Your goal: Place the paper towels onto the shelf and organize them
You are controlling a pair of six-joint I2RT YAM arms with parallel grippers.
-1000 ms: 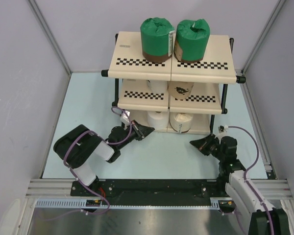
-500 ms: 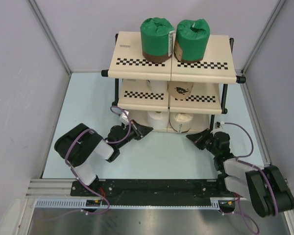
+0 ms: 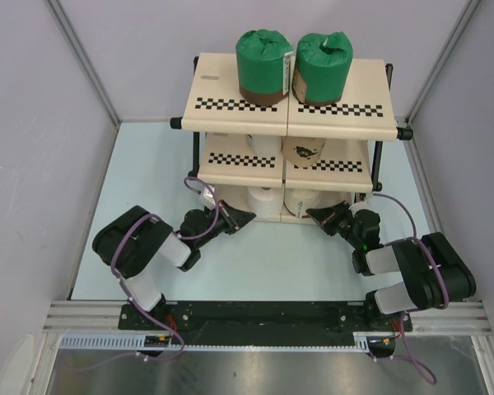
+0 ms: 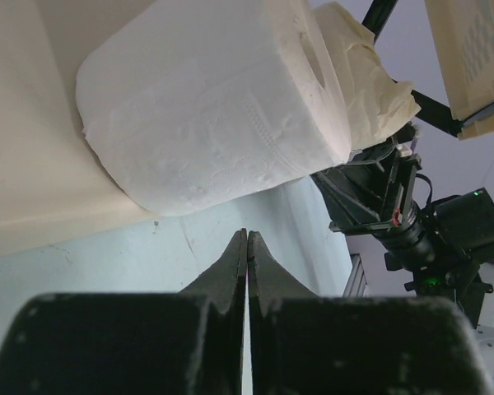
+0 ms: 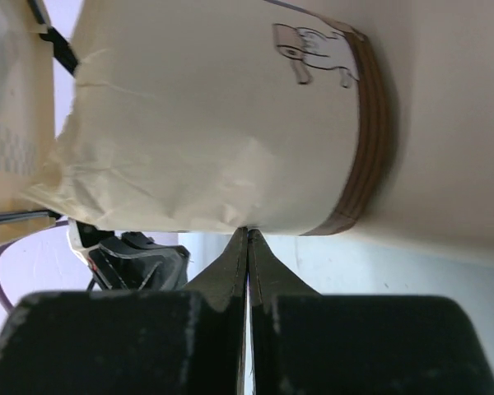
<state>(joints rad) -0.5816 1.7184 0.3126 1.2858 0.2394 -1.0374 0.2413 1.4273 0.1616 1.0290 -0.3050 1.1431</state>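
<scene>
Hard to see:
- From overhead the top panel of the shelf (image 3: 222, 90) covers most of the middle tier. Only the front parts of a white roll (image 3: 264, 146) and a tan roll (image 3: 304, 151) show there.
- The bottom tier is half hidden under the middle panel. A bare white roll (image 3: 266, 201) and a cream-wrapped roll (image 3: 305, 201) are seen in part.
- In both wrist views the rolls are cut off by the frame edges.
- From overhead both pincer tips are dark against the shelf's front edge, and their fingers are hard to separate.

Count:
- There are six rolls, all on the shelf, two per tier.
- The top tier holds a left green roll (image 3: 263, 64) and a right green roll (image 3: 323, 64), standing side by side.
- There are two arms with one pincer each.

Left pincer (image 3: 244, 218):
- It is held low above the table (image 4: 107, 247) at the front of the bottom tier.
- Its fingers are pressed together with nothing between them.
- The tip points at the bare white roll.
- The left wrist view shows a strip of table between the tip and the roll, so they are near but apart.

Right pincer (image 3: 315, 216):
- It is also low, at the bottom tier's right half.
- Its fingers are pressed together and empty.
- In the right wrist view the tip reaches the side of the cream-wrapped roll. I cannot tell whether it touches the wrapper or stops just short.
</scene>
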